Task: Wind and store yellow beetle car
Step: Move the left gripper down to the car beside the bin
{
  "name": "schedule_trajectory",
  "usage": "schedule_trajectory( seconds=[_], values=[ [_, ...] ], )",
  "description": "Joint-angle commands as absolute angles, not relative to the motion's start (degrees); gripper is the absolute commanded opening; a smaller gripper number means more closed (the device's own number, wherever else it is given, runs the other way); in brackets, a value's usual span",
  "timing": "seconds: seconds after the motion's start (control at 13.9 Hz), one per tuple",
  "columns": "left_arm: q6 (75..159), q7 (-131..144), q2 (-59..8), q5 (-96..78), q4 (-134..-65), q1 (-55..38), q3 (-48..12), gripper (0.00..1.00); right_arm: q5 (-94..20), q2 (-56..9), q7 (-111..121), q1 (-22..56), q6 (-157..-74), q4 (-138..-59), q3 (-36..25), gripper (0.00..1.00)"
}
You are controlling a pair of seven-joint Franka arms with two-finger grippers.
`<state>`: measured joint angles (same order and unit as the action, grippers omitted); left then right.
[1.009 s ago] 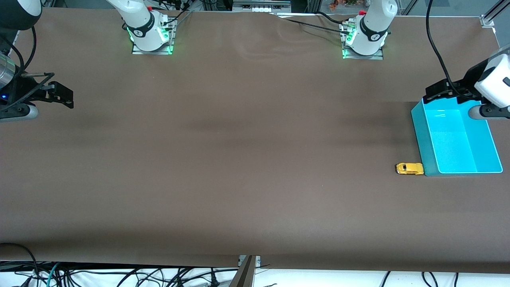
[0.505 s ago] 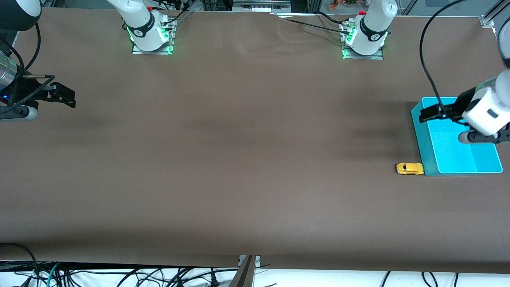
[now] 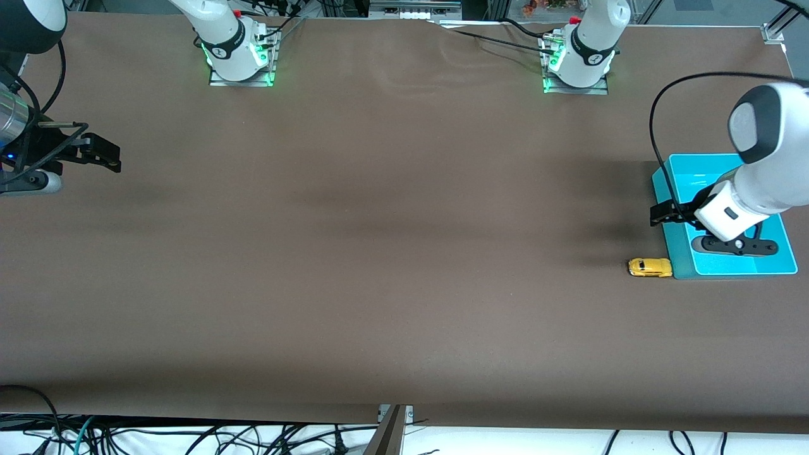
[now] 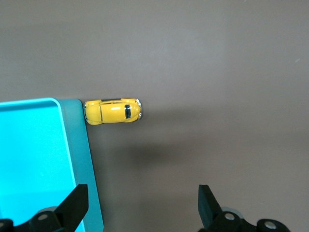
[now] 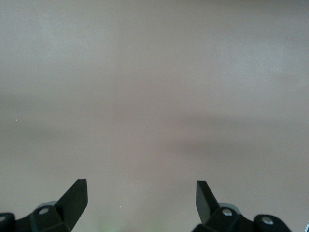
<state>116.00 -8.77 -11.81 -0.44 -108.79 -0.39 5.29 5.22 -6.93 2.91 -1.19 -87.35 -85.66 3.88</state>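
- The right gripper point(image 3: 104, 153) is waiting over bare table at the right arm's end, jaws spread, holding nothing.
- The yellow beetle car point(image 3: 650, 267) is sitting unwound on the table, touching the teal bin point(image 3: 670, 208); everything remains undone.
- The left gripper point(image 3: 665, 213), jaws spread and empty, has been descending across the bin toward the car.

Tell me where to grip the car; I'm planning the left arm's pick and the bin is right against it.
Take the car across its two long sides at mid-body, coming straight down. One end sits at the bin wall, so an end-to-end grip would likely hit it. The left claw is open above the bin's edge; the right claw waits open.
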Motion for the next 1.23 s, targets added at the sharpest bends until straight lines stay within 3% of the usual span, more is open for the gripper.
schedule_trajectory(
  seconds=[0.0,0.5,1.15],
  values=[
    [121.0,-13.9,-9.1,0.6,-117.1,-0.1,5.1,1.0,4.1,-6.5,2.4,-1.9,-87.0,-85.9,4.0,0.99],
    [134.5,-41.4,-17.6,0.6,-119.3,3.0,5.3,1.0,3.4,-6.5,2.5,-2.5,-87.2,-85.9,3.9,0.99],
    [143.1,-81.3,-25.8,0.3,-114.8,3.1,5.2,1.0,3.3,-6.5,2.6,-2.5,-87.5,-85.9,4.0,0.99]
  ],
)
